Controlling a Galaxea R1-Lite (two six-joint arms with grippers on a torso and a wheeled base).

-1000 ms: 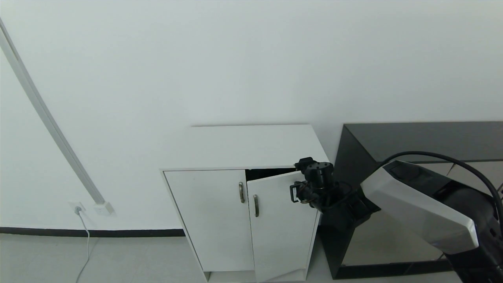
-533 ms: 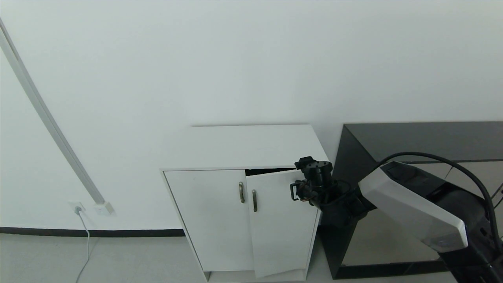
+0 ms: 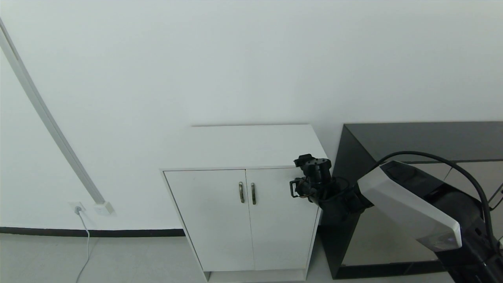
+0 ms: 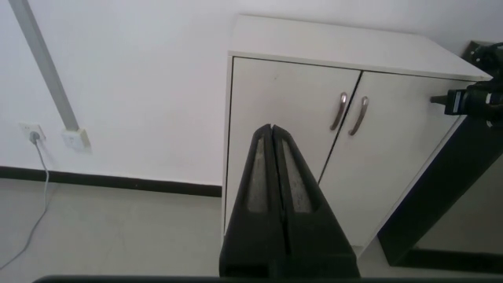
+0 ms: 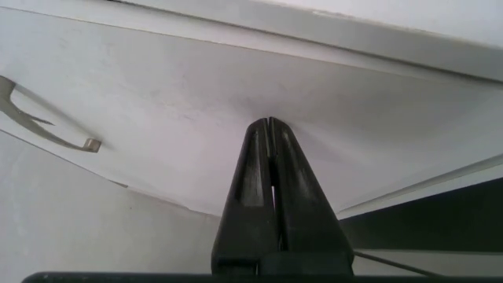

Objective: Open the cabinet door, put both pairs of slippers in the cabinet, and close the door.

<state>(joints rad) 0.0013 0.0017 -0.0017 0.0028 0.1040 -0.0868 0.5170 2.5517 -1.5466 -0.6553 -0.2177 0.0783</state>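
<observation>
The white cabinet (image 3: 243,147) stands against the wall with both doors flush. Its right door (image 3: 281,228) and left door (image 3: 212,224) meet at two metal handles (image 3: 247,193). My right gripper (image 5: 269,123) is shut, its tip pressed against the upper outer corner of the right door (image 5: 196,102); in the head view its black wrist (image 3: 314,179) sits at that corner. My left gripper (image 4: 272,130) is shut on nothing and hangs well back from the cabinet (image 4: 299,118), facing the left door.
A black, mirror-fronted unit (image 3: 412,137) stands right beside the cabinet. A wall socket (image 3: 78,207) with a grey cable and a slanted cable duct (image 3: 47,118) are at the left. Bare floor (image 3: 118,259) lies left of the cabinet.
The right door, ajar a second ago, has swung shut as my right gripper moved in toward the cabinet with it.
</observation>
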